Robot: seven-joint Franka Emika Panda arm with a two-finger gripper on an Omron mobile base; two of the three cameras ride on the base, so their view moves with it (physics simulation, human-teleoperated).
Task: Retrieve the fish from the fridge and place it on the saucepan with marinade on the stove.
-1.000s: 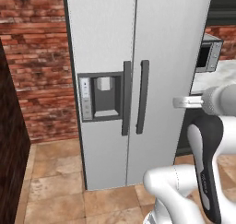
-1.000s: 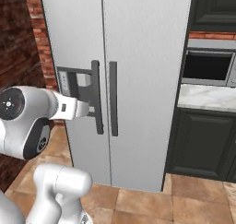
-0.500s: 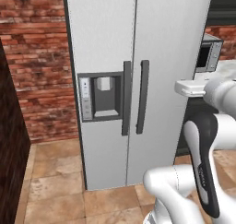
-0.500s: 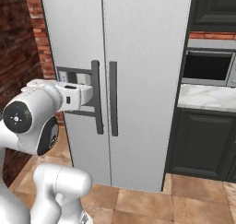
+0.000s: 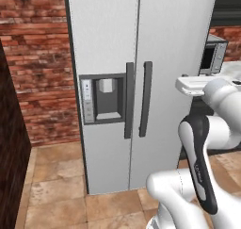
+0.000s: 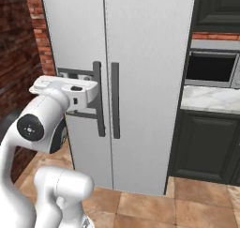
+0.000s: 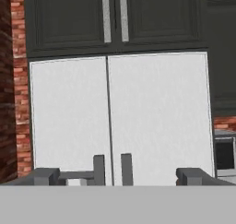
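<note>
The fridge (image 5: 141, 82) filled the centre of the left base view, a tall light-grey unit with both doors shut and two dark vertical handles (image 5: 137, 99) side by side at the middle seam. A water dispenser recess (image 5: 104, 98) sat in the left door, just beside the left handle. Red brick wall (image 5: 37, 58) ran along the left of the frame, and tan floor tiles (image 5: 56, 185) spread across the bottom. At the right edge a microwave (image 5: 214, 58) stood behind the fridge. In the right base view the fridge (image 6: 140, 58) took up the centre, with a dark lower cabinet (image 6: 206, 147) and a pale marble countertop (image 6: 211, 99) at the right, under the microwave (image 6: 213, 68). In the hand view the gripper (image 7: 117, 176) stood wide open with nothing between its fingertips (image 7: 46, 176), pointing at the closed fridge doors (image 7: 120, 117) well apart from them, dark upper cabinets (image 7: 115, 18) above. The fish could not be seen with the doors closed.
</note>
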